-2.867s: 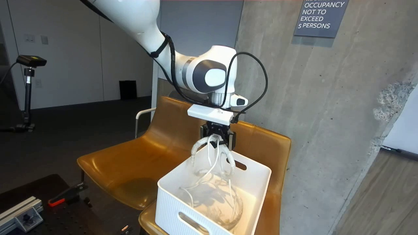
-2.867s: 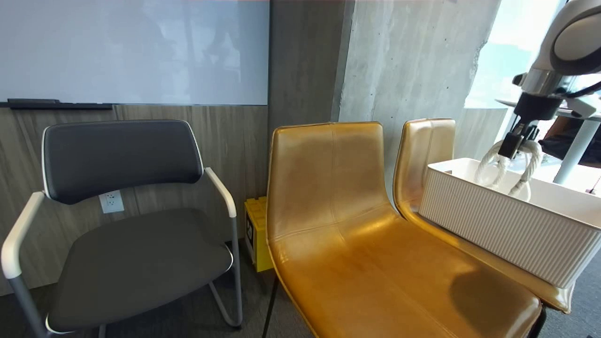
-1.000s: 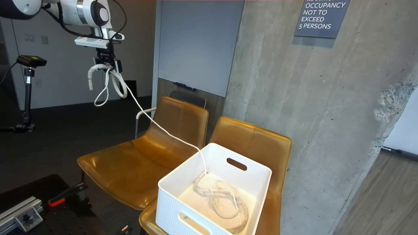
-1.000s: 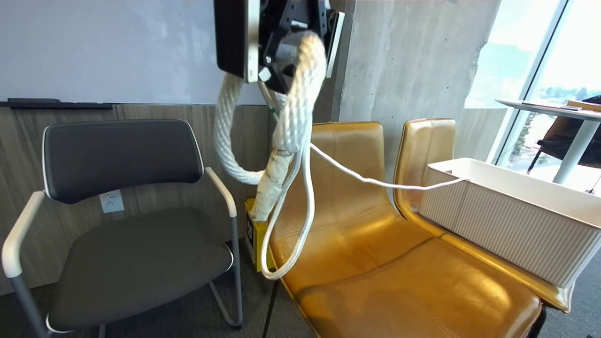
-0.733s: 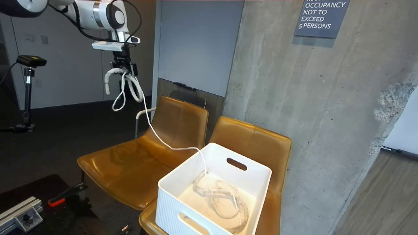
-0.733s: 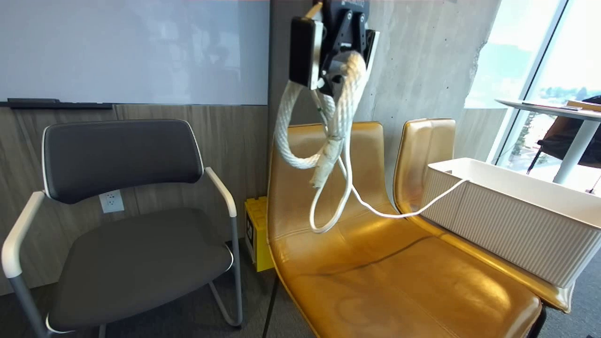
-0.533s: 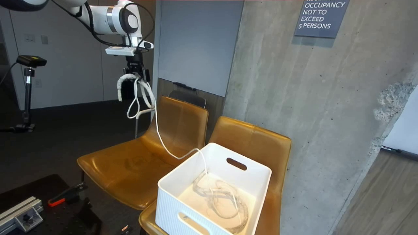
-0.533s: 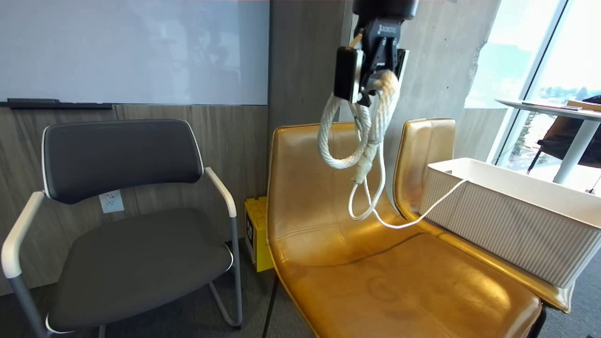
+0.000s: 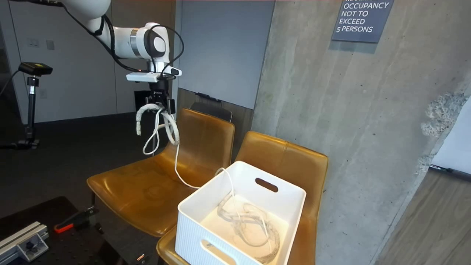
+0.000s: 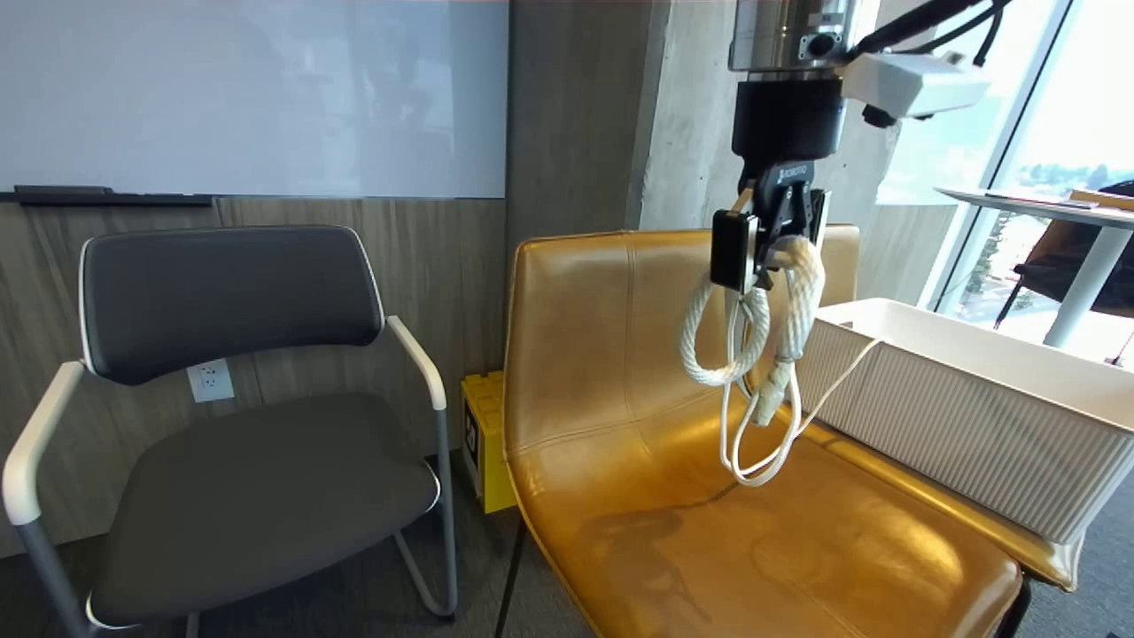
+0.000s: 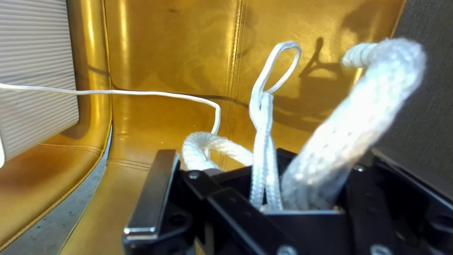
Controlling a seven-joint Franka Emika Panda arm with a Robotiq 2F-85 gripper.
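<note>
Your claw [image 10: 772, 257] is clamped on the thick rope [image 10: 804, 292], so its loops dangle above the chair [image 10: 611, 337] left of the box [image 10: 957, 425]; the thin cord [image 11: 141, 92] drapes over the rim, presumably because it joins the coil [image 9: 241, 219] inside.

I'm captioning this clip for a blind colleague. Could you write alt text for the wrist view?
Thick white rope and a loop of thin cord stick out from between the fingers of a black gripper, over a tan chair. A thin strand runs left to a ribbed white bin on a second chair.
</note>
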